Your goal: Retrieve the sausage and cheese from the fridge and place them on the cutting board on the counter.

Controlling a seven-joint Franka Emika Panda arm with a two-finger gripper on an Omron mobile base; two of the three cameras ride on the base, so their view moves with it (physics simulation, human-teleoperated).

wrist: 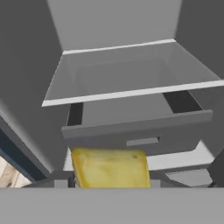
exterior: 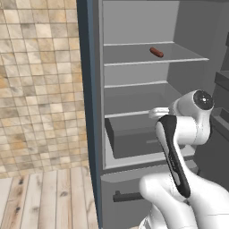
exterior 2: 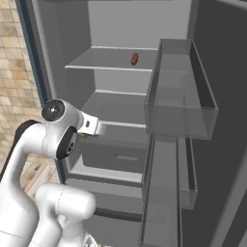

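Left base view: the fridge (exterior: 134, 89) stands open; the sausage (exterior: 156, 52) lies on its upper shelf (exterior: 152, 60).

Right base view: the sausage sits about midway back on that shelf.

Hand view: the cheese (wrist: 110, 168) sits nearest, between the partly closed gripper (wrist: 111, 183) jaws, before the drawer (wrist: 140, 131); contact cannot be confirmed.

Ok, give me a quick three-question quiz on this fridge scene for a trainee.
1. True or false: the sausage lies in the drawer.
2. In the hand view, what sits between the tips of the gripper? A: cheese. B: sausage. C: nothing.
3. Fill in: the fridge stands ____.

Key: 1 false, it lies on a shelf. 2 A. 3 open.
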